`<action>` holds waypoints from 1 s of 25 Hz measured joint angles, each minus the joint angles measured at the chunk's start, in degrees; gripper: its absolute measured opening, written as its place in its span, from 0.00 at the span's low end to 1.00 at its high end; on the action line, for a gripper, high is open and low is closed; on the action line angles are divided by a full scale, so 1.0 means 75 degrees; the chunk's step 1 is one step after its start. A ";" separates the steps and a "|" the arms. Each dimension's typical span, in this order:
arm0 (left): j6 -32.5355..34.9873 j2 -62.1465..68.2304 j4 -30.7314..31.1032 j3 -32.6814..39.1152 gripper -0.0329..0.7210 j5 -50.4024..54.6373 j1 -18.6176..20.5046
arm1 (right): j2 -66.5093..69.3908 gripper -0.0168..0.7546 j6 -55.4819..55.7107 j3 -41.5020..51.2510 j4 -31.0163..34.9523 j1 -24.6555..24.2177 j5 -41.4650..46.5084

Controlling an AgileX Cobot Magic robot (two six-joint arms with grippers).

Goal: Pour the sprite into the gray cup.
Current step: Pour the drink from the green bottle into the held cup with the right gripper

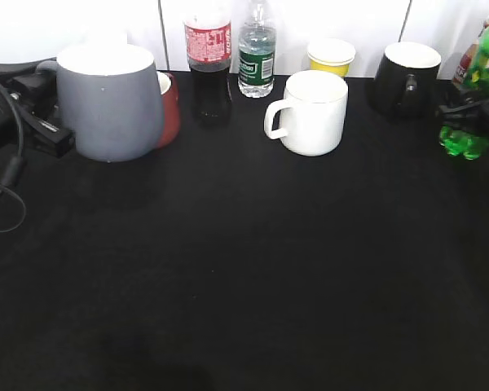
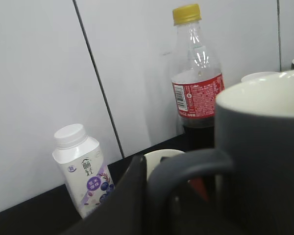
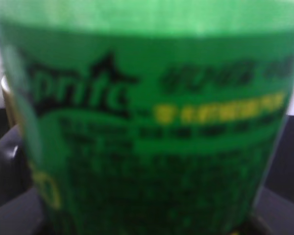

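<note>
A black table runs up to a white wall. The gray cup is at the far left; the left gripper holds it up by its handle. The right gripper seems closed around the sprite at the right edge, lifted.

I see the cup far left held above the table, the soda bottle far right. A mug stands between them, other bottles behind.
</note>
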 joint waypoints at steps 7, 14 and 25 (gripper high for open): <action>-0.0410 0.0000 0.0707 0.0000 0.10 0.0190 0.0000 | -0.2916 0.59 0.0300 0.0352 -0.2629 0.0903 0.1843; -0.0886 0.0302 0.1991 0.0000 0.10 0.0002 -0.0389 | -0.3156 0.59 -0.1638 -0.0057 -0.3108 0.3712 0.3964; -0.0911 0.0309 0.2321 0.0000 0.10 0.0116 -0.0773 | -0.2771 0.59 -0.7857 -0.0113 -0.2280 0.3898 0.3489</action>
